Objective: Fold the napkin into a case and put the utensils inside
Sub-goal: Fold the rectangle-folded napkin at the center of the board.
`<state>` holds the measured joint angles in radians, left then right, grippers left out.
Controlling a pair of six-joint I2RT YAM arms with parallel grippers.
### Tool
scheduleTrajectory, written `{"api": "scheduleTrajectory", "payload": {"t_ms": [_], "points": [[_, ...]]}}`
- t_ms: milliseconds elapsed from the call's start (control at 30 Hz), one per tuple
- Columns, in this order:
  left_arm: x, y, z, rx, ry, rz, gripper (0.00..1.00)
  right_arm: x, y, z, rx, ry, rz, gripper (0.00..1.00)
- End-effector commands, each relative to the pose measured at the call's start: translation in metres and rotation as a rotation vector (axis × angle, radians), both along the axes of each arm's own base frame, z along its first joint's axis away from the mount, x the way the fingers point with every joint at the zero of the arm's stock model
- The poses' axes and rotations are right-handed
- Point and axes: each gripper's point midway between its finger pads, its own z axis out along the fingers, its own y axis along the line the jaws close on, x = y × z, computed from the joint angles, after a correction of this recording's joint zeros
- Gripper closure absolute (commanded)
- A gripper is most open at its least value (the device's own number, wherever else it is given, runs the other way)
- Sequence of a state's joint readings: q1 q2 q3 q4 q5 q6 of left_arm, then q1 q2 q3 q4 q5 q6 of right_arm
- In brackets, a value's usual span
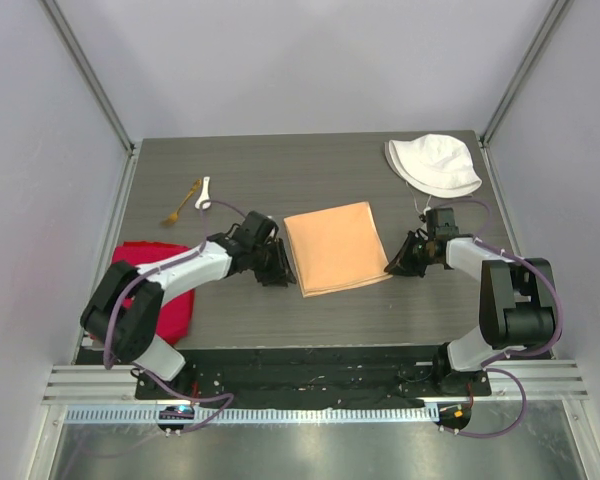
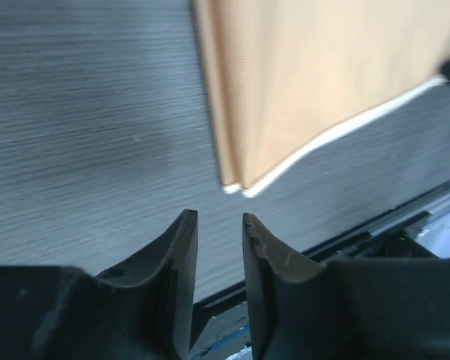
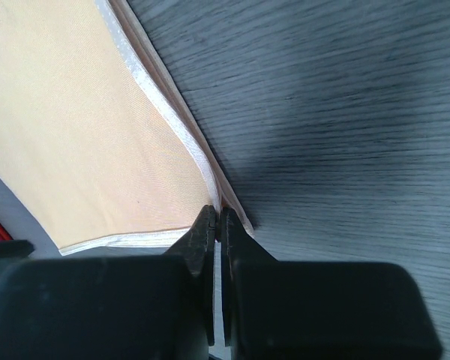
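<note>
While the folded napkin [image 1: 335, 248] lies mid-table | left gripper [image 2: 219, 217] jaws parted, empty, just off its near-left corner | right gripper [image 3: 217, 219] pinched shut on near-right corner hem | bare table [image 1: 280, 180] beyond far edge | spoon [image 1: 204, 193], fork [image 1: 180, 207] far-left, close together

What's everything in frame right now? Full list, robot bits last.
table: 1, dark grey wood-grain, under everything
napkin: 1, peach-orange, folded in layers, table centre
spoon: 1, white, far left
fork: 1, gold, beside the spoon
red cloth: 1, bright red, near left edge, partly under the left arm
hat: 1, white, far right corner
left end effector: 1, black, open, just off the napkin's near-left corner
right end effector: 1, black, shut, apparently pinching the napkin's near-right corner hem
</note>
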<state>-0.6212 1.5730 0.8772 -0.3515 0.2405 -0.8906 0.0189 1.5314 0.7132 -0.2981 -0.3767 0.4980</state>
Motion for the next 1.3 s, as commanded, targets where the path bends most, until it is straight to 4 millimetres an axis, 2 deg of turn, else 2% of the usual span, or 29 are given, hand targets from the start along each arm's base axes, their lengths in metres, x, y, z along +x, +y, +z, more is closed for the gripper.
{"api": "scheduleTrajectory", "payload": {"t_ms": [0, 33, 67, 133, 233, 267, 400, 567, 733, 867, 1067, 1267], "points": [[0.022, -0.015, 0.053, -0.073, -0.150, -0.030, 0.75, -0.007, -0.013, -0.013, -0.066, 0.019, -0.009, 0.99], [0.033, -0.030, 0.059, -0.126, -0.178, -0.043, 0.78, -0.006, -0.012, -0.013, -0.065, 0.017, -0.011, 0.99], [0.031, -0.043, 0.063, -0.192, -0.151, -0.079, 0.82, -0.006, -0.013, -0.013, -0.067, 0.016, -0.008, 0.99], [0.041, -0.072, 0.056, -0.279, -0.113, -0.106, 0.91, -0.008, -0.012, -0.013, -0.067, 0.016, -0.007, 0.99], [0.032, -0.095, 0.042, -0.312, -0.052, -0.172, 0.96, -0.008, -0.012, -0.013, -0.066, 0.015, -0.006, 0.99], [0.032, -0.099, 0.032, -0.314, -0.041, -0.180, 0.96, -0.009, -0.012, -0.014, -0.066, 0.018, -0.006, 0.99], [0.022, -0.086, 0.012, -0.261, -0.020, -0.178, 0.98, -0.006, -0.011, -0.010, -0.055, 0.008, -0.003, 0.99], [0.013, -0.073, 0.005, -0.216, -0.022, -0.185, 0.98, 0.000, -0.006, 0.014, -0.026, -0.048, 0.003, 0.99], [0.007, -0.067, -0.003, -0.197, -0.001, -0.173, 0.98, -0.001, -0.006, 0.026, -0.030, -0.048, 0.004, 0.99], [0.001, -0.060, -0.013, -0.174, 0.022, -0.160, 0.98, -0.006, -0.004, 0.020, -0.017, -0.025, 0.012, 0.99], [-0.007, -0.050, -0.016, -0.154, 0.025, -0.151, 0.98, -0.015, -0.003, 0.009, -0.015, -0.003, 0.013, 0.99], [-0.012, -0.040, -0.025, -0.107, 0.034, -0.155, 0.98, -0.020, -0.010, -0.004, -0.054, 0.024, 0.006, 0.99]]}}
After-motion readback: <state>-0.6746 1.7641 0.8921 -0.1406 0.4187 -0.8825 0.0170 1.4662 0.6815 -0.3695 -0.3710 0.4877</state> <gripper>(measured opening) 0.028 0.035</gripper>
